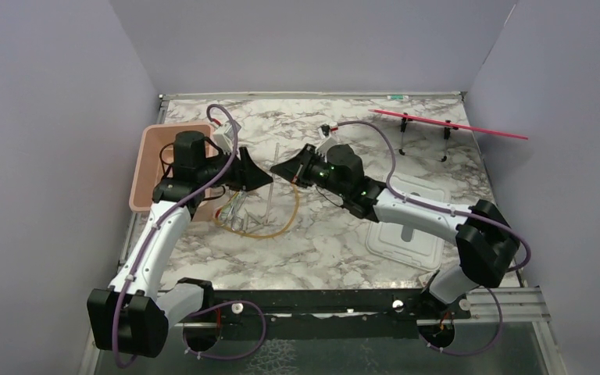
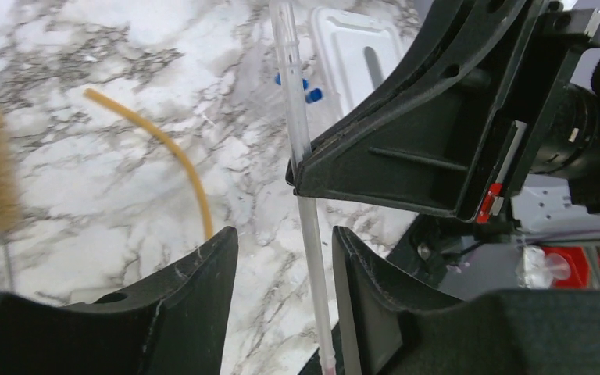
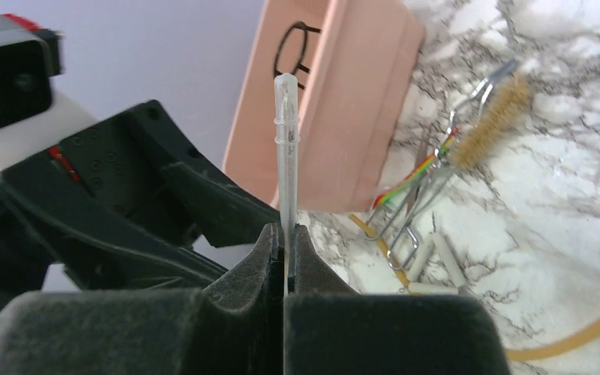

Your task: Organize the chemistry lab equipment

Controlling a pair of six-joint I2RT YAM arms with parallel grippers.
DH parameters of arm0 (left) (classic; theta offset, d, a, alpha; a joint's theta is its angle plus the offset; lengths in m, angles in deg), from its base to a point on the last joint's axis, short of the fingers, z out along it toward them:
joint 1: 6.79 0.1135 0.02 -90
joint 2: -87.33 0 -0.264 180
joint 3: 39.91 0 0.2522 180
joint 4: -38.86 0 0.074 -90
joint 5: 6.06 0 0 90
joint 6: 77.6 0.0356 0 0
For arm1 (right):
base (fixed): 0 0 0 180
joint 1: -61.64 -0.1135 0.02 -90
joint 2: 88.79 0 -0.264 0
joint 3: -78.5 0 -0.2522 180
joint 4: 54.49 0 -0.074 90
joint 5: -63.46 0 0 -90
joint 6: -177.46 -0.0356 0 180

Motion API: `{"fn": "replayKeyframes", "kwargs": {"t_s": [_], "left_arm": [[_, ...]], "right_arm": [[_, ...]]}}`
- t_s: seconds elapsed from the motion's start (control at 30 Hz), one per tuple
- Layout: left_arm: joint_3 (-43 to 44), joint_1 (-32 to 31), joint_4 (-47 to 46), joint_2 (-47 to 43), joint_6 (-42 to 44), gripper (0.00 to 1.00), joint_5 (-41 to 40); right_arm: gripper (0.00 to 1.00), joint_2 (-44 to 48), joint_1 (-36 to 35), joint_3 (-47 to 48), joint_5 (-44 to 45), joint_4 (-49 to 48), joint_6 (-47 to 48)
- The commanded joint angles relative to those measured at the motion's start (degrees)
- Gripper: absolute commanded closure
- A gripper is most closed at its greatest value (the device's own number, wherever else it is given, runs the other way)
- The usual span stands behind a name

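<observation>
Clear pipette [image 3: 285, 156] held up over the marble tabletop [image 2: 86, 180].
Right gripper [image 3: 284, 242] has its jaws clamped on it; left gripper [image 2: 283, 250] has jaws apart, the pipette between them.

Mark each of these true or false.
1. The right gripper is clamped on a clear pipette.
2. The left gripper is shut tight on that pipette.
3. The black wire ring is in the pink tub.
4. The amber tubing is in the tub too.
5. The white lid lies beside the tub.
1. True. The right gripper pinches the clear pipette.
2. False. The left gripper has its jaws apart, and the pipette passes between them.
3. True. The black wire ring lies inside the pink tub.
4. False. The amber tubing lies on the table.
5. False. The white lid lies across the table from the tub, under the right arm.
</observation>
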Motion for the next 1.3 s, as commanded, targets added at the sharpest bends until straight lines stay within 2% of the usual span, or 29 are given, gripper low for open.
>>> {"fn": "replayKeyframes", "kwargs": {"t_s": [0.0,0.27,0.4,0.47,0.57,0.63,0.7,0.8,0.97,1.03,1.1,1.27], "left_arm": [[-1.6,-1.8,-7.6,-0.4,-2.7,0.54,10.2],[-2.9,-2.5,-12.6,-1.6,-6.2,0.78,11.7],[-2.9,-2.5,-12.6,-1.7,-5.9,1.0,11.1],[-2.3,-2.5,-11.9,-2.2,-5.1,1.0,9.4],[-0.2,-2.5,-8.6,-2.8,-2.2,1.0,5.2],[1.8,-2.5,-5.7,-3.4,0.0,1.0,-0.2],[4.0,-2.3,-3.5,-3.8,1.7,1.0,-6.6],[8.3,-2.0,0.6,-3.0,4.8,1.0,-18.7],[14.8,-0.5,8.2,0.5,9.2,1.0,-50.3],[15.3,1.1,8.4,1.3,10.8,1.0,-58.4],[15.5,3.1,8.1,1.9,12.4,1.0,-62.7],[15.9,7.2,8.2,5.9,16.6,1.0,-64.1]], "right_arm": [[0.99,3.6,0.3,-2.5,-2.2,-8.5,4.5],[0.99,5.8,0.3,-3.5,-2.6,-11.2,5.1],[0.99,6.1,0.5,-3.4,-3.1,-11.5,5.5],[0.89,6.3,0.6,-3.0,-3.3,-10.5,5.9],[0.64,7.6,0.7,-2.7,-2.8,-8.3,7.0],[0.47,9.2,0.8,-2.9,-1.4,-6.6,8.1],[0.41,11.3,0.8,-3.1,0.5,-4.6,9.9],[0.39,15.1,0.8,-4.7,4.7,-2.4,11.8],[0.39,19.8,0.8,-8.4,8.5,0.6,14.2],[0.39,20.2,0.8,-10.2,8.7,1.7,13.4],[0.39,20.0,0.8,-11.8,7.2,2.7,12.1],[0.41,18.4,0.8,-13.7,3.0,4.0,8.6]]}}
